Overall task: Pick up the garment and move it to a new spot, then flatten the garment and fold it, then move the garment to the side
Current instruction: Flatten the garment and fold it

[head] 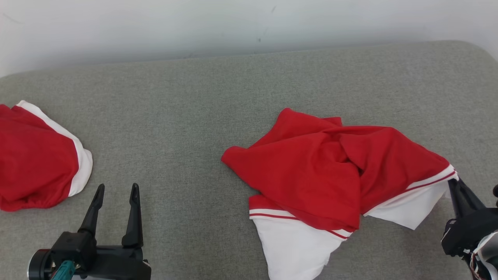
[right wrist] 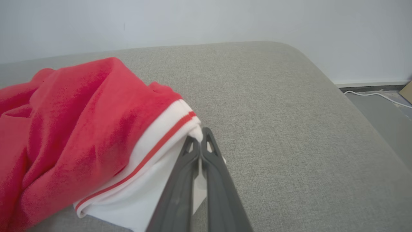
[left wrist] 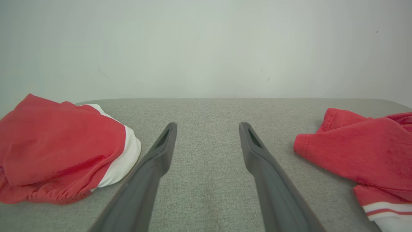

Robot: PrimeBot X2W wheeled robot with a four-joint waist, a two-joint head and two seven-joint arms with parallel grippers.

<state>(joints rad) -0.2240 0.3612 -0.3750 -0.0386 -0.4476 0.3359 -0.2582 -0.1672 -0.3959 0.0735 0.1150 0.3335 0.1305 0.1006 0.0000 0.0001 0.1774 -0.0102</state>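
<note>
A crumpled red and white garment (head: 334,171) lies right of centre on the grey cushioned surface (head: 186,109); it also shows at the right of the left wrist view (left wrist: 363,154). My right gripper (head: 453,182) is shut on its white corner with the red stripe, at the garment's right end. In the right wrist view the two fingers (right wrist: 201,141) meet with white cloth (right wrist: 145,190) pinched between them. My left gripper (head: 116,192) stands open near the front left, over bare surface, with nothing between its fingers (left wrist: 207,129).
A second red and white garment (head: 35,163) lies bunched at the far left, close to my left gripper (left wrist: 58,151). A pale wall runs behind the surface. The surface's rounded right edge drops to a floor with a white cable (right wrist: 376,96).
</note>
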